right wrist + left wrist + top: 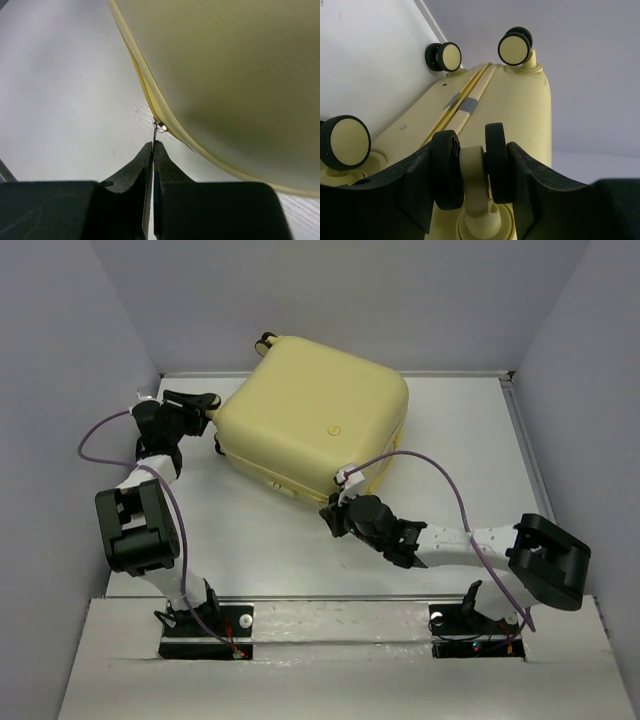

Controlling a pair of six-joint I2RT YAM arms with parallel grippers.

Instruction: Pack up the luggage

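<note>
Luggage [315, 410] sits upper-centre of the top view, flat on the table [260, 550]. Lid's down and no lining shows. So the contents look done w/, and I'd say we're on the zip-up step.

Left claw [205, 402], upper left of the top view, is clamped on a wheel [495, 155] at the case's left corner. In the left wrist view that twin black caster sits bottom centre, w/ a finger [410, 190] pressed on each side. That's my anchor, so the case doesn't slide. The three other wheels [515, 47] higher in that frame are free.

Right claw [152, 150], bottom centre of the right wrist view, has its fingers together, pinching the thin metal zip pull [158, 126]. The pull is right at the seam [142, 85], where the yellow shell curves. In the top view that's the case's lower-right corner, just below frame centre.

How much of the zip is already run, I can't tell. The seam heading toward the top of the wrist view is too blurry to read.

Next move, my guess: drag the pull along the seam and follow the corner's curve, wrist turning w/ it. The pull needs to stay low & in line w/ the track, because the tab is v. thin and could slip out of the pinch. The left has to hold firm vs. the tug, or the whole case pivots on the table.
</note>
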